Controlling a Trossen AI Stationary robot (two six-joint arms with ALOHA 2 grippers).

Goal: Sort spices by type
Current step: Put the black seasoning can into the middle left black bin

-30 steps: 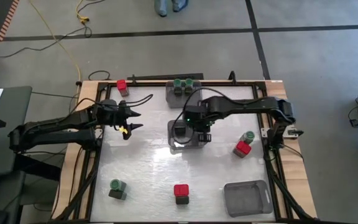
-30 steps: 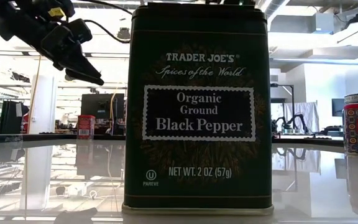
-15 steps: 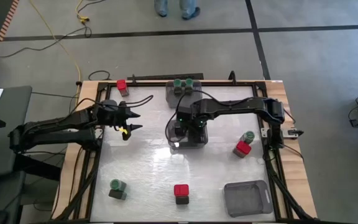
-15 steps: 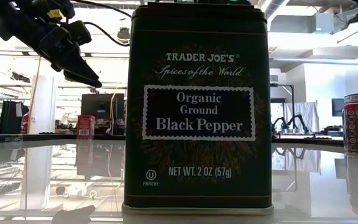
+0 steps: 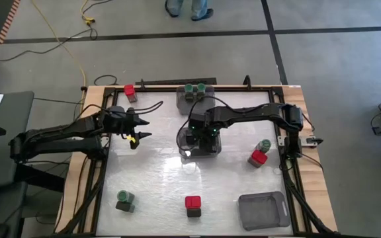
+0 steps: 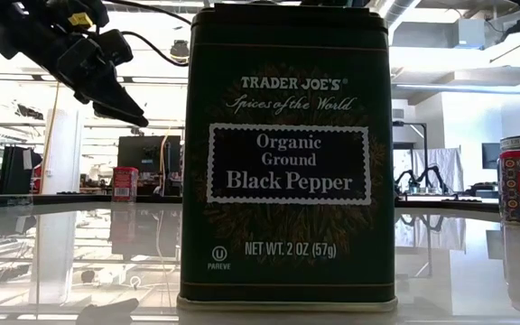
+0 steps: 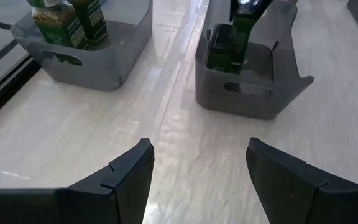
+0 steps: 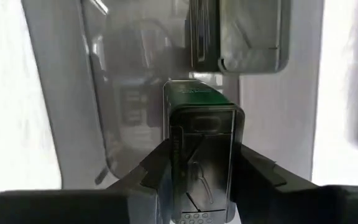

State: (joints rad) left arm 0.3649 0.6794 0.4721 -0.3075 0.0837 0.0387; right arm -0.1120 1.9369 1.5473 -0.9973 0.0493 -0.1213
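The right gripper (image 8: 194,180) is clamping a black pepper tin (image 8: 202,155) and is holding it over the middle bin (image 5: 198,142), where another black tin (image 7: 218,46) is already standing. The step in hand is depositing this tin; the next move calls for lowering it clear of the bin wall, then releasing. The left gripper (image 7: 197,171) is waiting with fingers apart, holding nothing, near the table's left edge.

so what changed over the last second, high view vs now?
The right gripper, shut on a black pepper tin, moved down into the centre bin and now holds the tin down inside it. No release. The left gripper stayed open above the table's left side; the other jars and bins did not move.
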